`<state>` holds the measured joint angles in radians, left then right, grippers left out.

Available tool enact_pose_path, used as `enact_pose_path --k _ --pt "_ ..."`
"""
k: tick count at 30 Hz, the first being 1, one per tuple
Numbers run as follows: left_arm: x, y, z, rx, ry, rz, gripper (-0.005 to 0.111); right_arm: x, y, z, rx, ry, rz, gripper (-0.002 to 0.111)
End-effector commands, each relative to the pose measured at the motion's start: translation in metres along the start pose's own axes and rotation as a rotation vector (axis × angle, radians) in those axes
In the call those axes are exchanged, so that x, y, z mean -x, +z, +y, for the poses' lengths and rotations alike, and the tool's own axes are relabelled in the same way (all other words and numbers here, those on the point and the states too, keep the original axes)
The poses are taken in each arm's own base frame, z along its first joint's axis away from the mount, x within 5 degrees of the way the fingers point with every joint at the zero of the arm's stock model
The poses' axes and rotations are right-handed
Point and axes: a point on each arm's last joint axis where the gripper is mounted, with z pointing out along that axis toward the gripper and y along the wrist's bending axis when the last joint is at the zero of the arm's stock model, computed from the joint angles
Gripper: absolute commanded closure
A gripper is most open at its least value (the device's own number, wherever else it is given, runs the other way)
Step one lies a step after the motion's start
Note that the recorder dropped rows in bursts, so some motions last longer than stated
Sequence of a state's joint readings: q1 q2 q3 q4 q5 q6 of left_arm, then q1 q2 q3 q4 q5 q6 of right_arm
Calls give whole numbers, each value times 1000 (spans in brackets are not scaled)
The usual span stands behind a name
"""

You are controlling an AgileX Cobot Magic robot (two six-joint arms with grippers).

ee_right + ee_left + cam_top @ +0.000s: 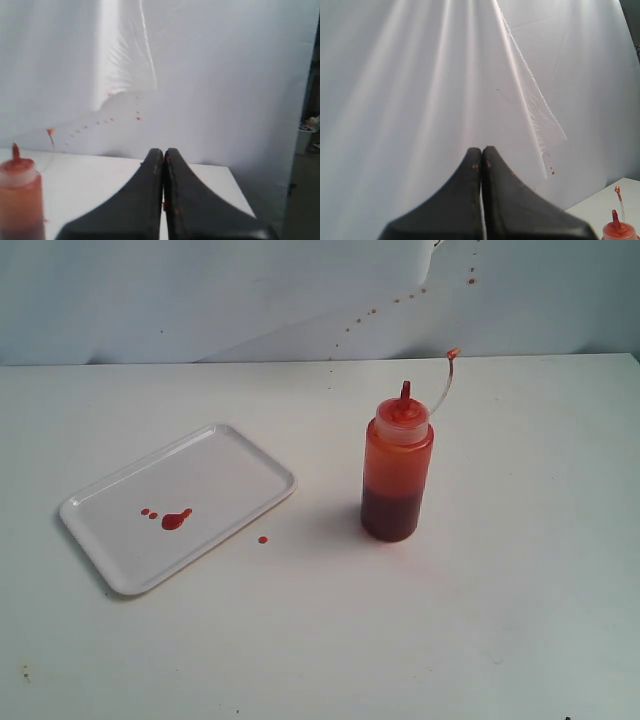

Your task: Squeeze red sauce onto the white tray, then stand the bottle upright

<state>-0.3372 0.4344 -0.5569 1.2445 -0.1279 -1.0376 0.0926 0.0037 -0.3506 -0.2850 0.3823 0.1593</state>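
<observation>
White tray (222, 472) holds red sauce (176, 519); bottle (397, 475) stands upright nearby.

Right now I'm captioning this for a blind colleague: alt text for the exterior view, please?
A translucent orange-red squeeze bottle stands upright on a white table. Left of it lies a white tray holding a blob and two small drops of red sauce; one stray drop sits on the table beside the tray's rim.
</observation>
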Motion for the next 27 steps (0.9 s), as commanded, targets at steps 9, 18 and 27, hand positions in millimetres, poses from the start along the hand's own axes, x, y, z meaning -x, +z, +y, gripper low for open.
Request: enact_pose_path --k 9,18,27 --pt "-1 -1 0 2 0 3 107 -52 18 16 91 115 -8 108" --pt "-1 -1 0 2 0 3 107 -93 23 21 97 129 110 108" --pt "-1 -1 0 2 0 3 107 -100 22 21 99 99 190 108"
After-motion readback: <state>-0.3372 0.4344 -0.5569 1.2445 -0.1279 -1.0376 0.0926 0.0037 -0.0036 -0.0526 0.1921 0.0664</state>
